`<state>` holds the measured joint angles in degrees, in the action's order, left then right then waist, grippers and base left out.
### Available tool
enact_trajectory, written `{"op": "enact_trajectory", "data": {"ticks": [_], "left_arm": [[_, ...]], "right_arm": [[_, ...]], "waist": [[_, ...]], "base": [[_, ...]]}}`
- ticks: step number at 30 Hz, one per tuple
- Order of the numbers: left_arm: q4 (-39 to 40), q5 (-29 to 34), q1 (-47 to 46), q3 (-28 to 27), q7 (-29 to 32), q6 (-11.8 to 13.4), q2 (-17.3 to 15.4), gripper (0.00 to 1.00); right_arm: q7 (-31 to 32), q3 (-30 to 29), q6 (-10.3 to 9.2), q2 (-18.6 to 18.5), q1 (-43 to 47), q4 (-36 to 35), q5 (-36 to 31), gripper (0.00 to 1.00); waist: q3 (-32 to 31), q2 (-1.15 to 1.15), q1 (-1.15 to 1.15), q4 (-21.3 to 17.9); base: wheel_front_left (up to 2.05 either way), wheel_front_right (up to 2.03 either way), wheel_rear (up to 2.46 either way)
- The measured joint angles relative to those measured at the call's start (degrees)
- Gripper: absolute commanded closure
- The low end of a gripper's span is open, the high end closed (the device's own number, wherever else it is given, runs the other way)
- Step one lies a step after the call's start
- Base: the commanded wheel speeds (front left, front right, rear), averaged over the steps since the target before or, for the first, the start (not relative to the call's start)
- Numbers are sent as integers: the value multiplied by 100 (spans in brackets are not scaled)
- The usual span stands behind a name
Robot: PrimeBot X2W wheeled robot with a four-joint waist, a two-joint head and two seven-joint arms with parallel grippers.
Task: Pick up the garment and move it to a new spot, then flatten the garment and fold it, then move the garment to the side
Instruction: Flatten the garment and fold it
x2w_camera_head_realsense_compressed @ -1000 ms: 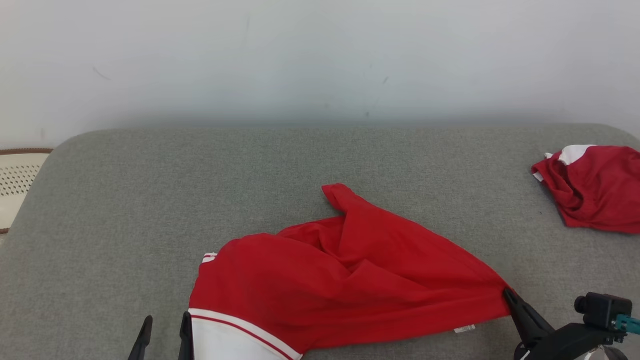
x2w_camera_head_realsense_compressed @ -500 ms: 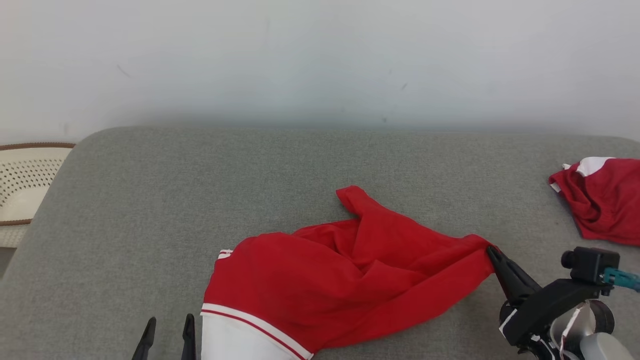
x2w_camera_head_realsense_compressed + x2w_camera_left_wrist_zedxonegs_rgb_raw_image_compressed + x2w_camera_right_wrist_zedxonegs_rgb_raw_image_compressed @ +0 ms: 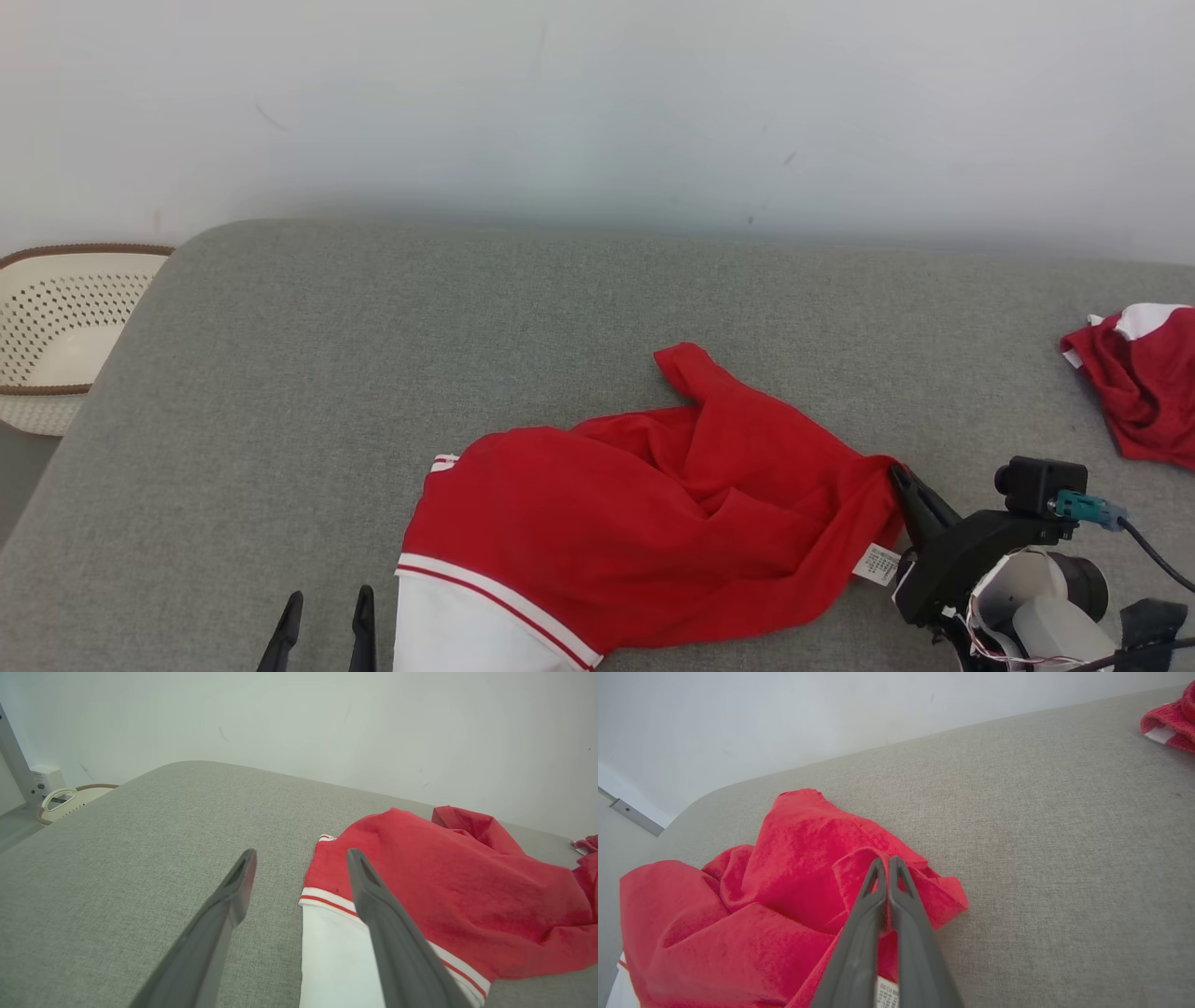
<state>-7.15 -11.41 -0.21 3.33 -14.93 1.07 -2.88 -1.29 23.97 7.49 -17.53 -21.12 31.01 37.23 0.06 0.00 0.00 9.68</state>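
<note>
At the garment's right edge, right gripper pinches a thin fold, left gripper gapes empty; cloth may slip under pull.

left gripper sits low at bottom left, fingers pointing up the head view, jaws wide apart, nothing between them. right gripper at lower right, fingers angled up and left, jaws pinched tight on the edge of the garment. right wrist is pale and carries a black camera mount on top.
</note>
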Motion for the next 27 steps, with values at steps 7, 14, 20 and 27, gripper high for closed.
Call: {"op": "enact_trajectory", "data": {"ticks": [7,14,20,27], "left_arm": [[-4,-5,-10,-27,0,4,-1,0],[18,-18,-9,-59,0,22,-1,0],[98,-33,1,-57,0,55,0,0],[267,-40,73,-66,0,105,0,0]], "right_arm": [[-820,149,1,20,-237,706,-171,0],[-1261,37,1,-86,-230,899,-226,0],[-1354,-85,1,-179,41,531,-192,0],[-1384,-241,1,-377,803,-337,-293,0]], "waist": [[10,0,0,-52],[-5,0,0,-171],[-22,0,0,-243],[-60,0,0,-289]], "base": [[0,0,0],[0,0,0],[0,0,0],[0,0,0]]}}
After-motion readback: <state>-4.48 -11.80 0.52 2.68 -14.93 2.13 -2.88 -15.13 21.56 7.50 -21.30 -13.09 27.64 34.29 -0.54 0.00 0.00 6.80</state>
